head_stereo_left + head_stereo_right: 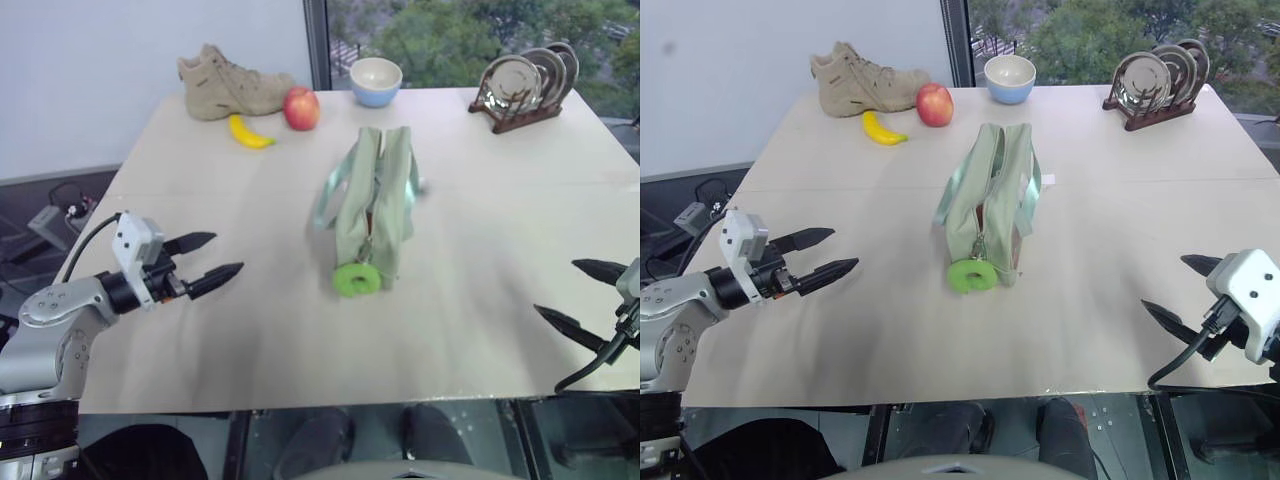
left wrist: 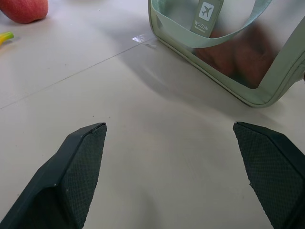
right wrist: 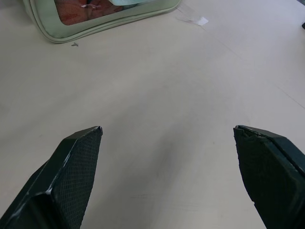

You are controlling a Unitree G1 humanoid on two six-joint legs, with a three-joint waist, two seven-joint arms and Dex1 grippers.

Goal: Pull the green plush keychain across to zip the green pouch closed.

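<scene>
The pale green pouch (image 1: 375,200) stands upright in the middle of the table, its zipper running from far to near. The bright lime-green plush keychain (image 1: 356,278) lies on the table at the pouch's near end, hanging from the zipper pull. Its clear side panel (image 2: 243,57) faces my left gripper. My left gripper (image 1: 212,256) hovers open at the table's left, well short of the pouch, with nothing between its fingers. At the table's near right edge my right gripper (image 1: 580,295) is open and empty too, pointing toward the pouch (image 3: 95,16).
Along the far edge stand a tan boot (image 1: 230,85), a banana (image 1: 248,133), a red apple (image 1: 301,108), a pale blue bowl (image 1: 376,81) and a rack of plates (image 1: 525,85). Bare tabletop (image 1: 250,340) lies between both grippers and the pouch.
</scene>
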